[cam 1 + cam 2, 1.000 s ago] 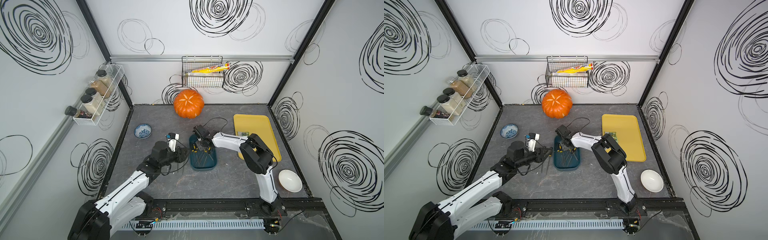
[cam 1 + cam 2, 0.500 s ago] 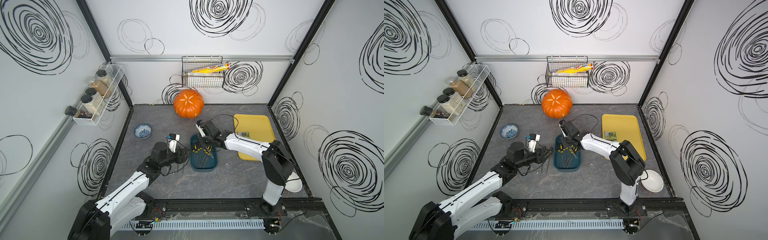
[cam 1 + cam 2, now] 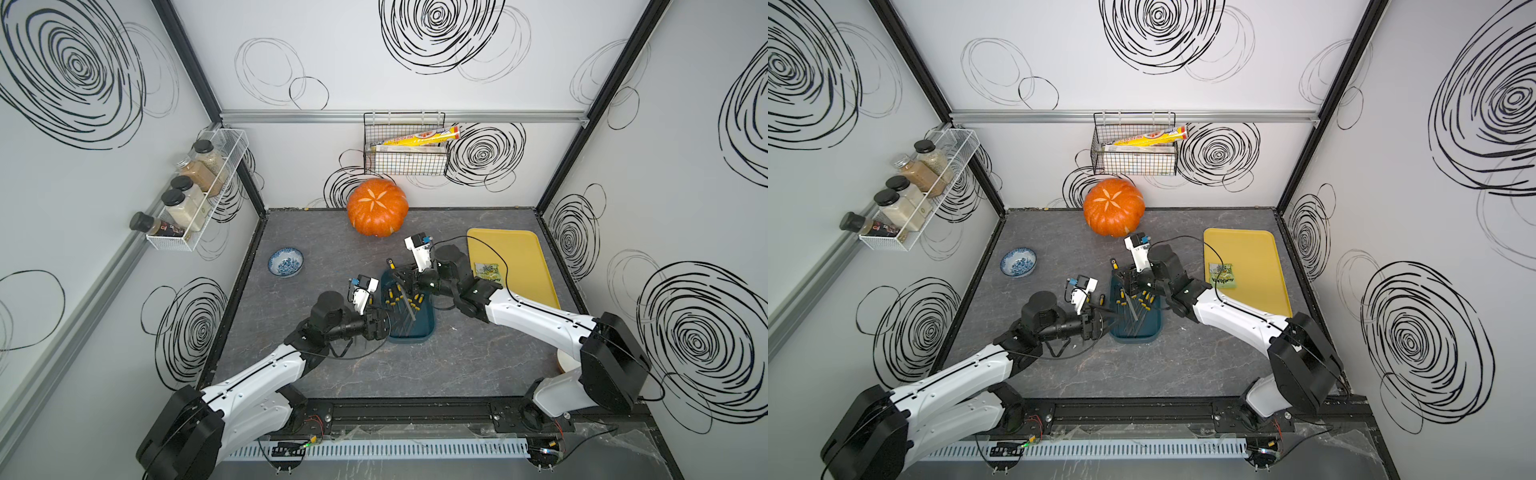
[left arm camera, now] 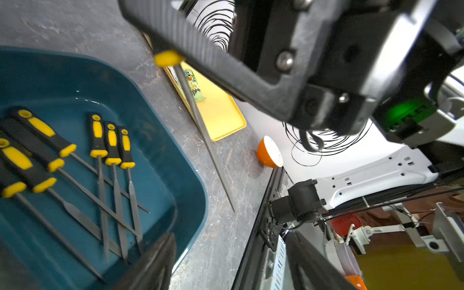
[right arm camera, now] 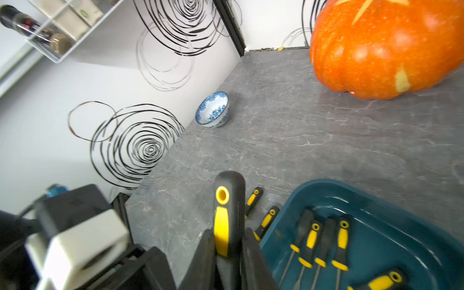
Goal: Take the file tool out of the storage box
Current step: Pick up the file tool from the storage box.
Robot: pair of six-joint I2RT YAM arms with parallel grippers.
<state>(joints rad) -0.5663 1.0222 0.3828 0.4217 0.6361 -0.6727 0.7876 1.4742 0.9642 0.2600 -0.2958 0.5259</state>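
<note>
Both top views show the storage box [image 3: 411,336] [image 3: 1133,337] midway between the side edges of the table [image 3: 457,365], the right tool [image 3: 401,277] clenched on a file [image 3: 390,264] at its far end, the left tool [image 3: 380,326] beside it. Left wrist: its fingers [image 4: 206,50] gape, a finger of the right tool hiding the handle of the gripped file [image 4: 200,125]. Right wrist: the gripped shaft is hidden.

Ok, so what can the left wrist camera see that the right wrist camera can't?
Only the left wrist view: the yellow tray, a green packet on it, and an orange bowl.
Only the right wrist view: the pumpkin, a blue and white bowl, spice jars on the wall, and two file handles on the table beside the box.
Both: the blue-green box with more files inside, the grey table, and the lifted file in the right tool: its blade in the left wrist view, its handle in the right.
</note>
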